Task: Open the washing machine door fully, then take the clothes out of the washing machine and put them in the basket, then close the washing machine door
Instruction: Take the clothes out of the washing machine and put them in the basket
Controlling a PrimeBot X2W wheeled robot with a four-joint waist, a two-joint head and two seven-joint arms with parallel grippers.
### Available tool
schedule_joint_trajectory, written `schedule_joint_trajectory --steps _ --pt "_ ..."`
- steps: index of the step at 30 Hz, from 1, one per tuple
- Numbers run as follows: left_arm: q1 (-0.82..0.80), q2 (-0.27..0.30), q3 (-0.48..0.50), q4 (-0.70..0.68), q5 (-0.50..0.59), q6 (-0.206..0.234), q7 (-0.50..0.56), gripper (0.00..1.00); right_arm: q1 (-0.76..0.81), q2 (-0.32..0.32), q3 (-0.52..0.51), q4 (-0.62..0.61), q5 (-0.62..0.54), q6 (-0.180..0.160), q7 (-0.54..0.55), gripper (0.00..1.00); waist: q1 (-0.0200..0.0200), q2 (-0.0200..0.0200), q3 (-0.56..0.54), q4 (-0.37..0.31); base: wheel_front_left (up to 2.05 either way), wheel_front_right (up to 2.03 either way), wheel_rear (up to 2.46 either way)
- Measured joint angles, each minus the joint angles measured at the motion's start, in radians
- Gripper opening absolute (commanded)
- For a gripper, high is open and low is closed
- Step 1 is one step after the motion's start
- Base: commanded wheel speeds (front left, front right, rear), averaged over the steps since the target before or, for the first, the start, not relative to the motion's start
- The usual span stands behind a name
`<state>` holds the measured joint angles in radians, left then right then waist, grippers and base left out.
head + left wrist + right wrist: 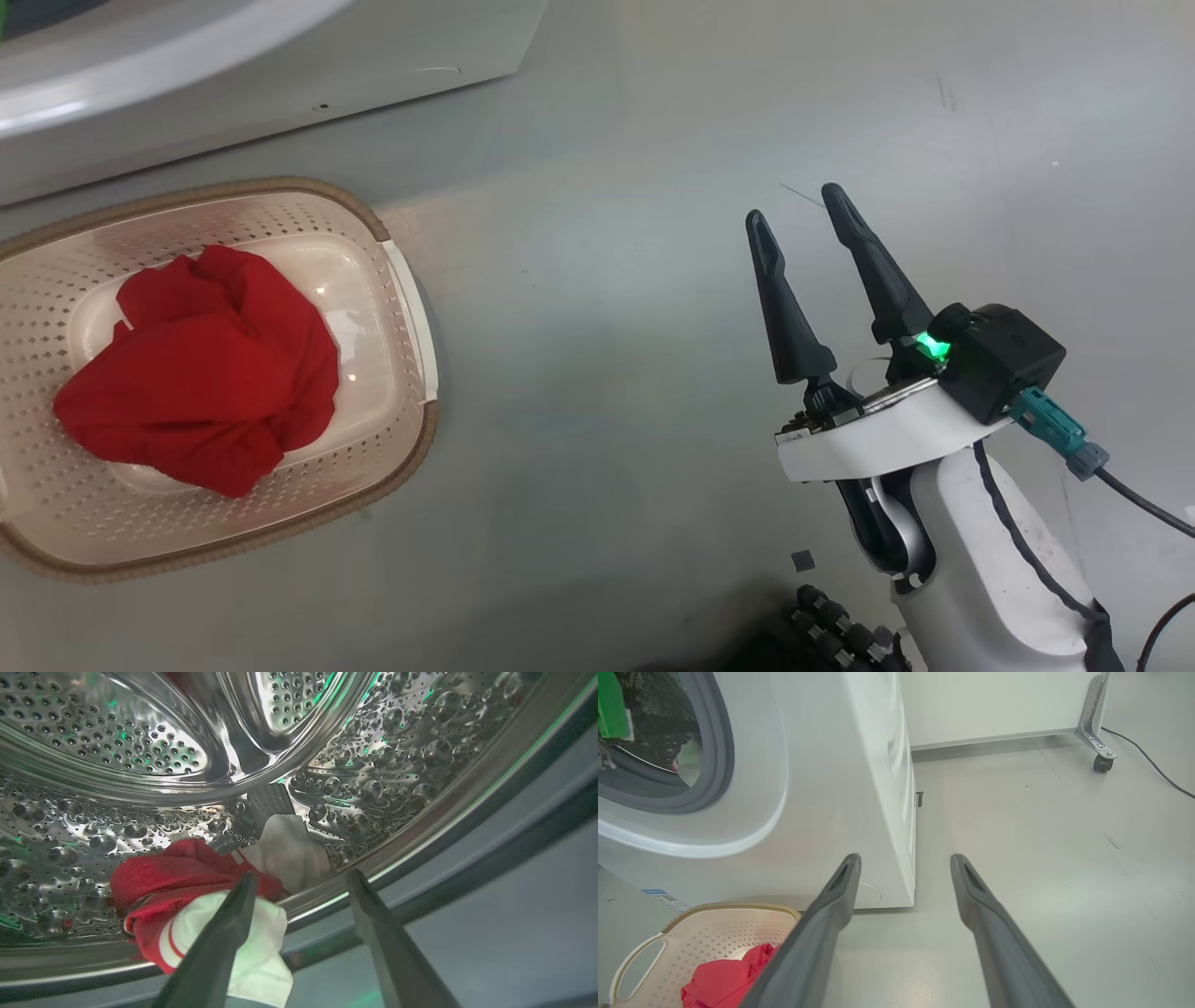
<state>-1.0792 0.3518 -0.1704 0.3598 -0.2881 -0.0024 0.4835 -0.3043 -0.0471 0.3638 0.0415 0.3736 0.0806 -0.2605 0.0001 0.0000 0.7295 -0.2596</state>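
A plain red garment [201, 369] lies bunched in the cream basket [411, 308] on the floor in front of the white washing machine [233, 84]. In the left wrist view a red-and-white garment [196, 896] lies at the drum's front lip, and my left gripper [301, 879] is open just at the drum mouth, its left finger over the white cloth and nothing between the fingers. My right gripper [794, 210] hangs open over bare floor to the right of the basket. The right wrist view shows the basket [714, 933] and the machine's grey gasket [717, 760]. The door is out of view.
Grey floor [607, 327] spreads between the basket and my right arm. In the right wrist view a white panel on a castor [1101, 763] stands behind the machine [822, 788], with a black cable [1153, 765] trailing on the floor at the far right.
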Motion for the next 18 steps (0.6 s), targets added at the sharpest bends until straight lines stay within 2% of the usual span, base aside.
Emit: schedule_joint_trajectory --steps 8,18 --pt "-0.092 0.047 0.014 0.027 0.023 0.001 0.042 1.0 -0.028 0.0 0.013 0.001 0.032 0.0 0.0 1.0 0.0 0.0 0.049 -0.033 0.0 0.0 0.0" --pt "-0.11 0.078 0.026 0.111 0.055 0.031 0.091 1.0 -0.058 0.0 0.023 0.011 0.055 -0.001 0.0 1.0 0.0 0.0 0.079 -0.062 0.0 0.0 0.0"
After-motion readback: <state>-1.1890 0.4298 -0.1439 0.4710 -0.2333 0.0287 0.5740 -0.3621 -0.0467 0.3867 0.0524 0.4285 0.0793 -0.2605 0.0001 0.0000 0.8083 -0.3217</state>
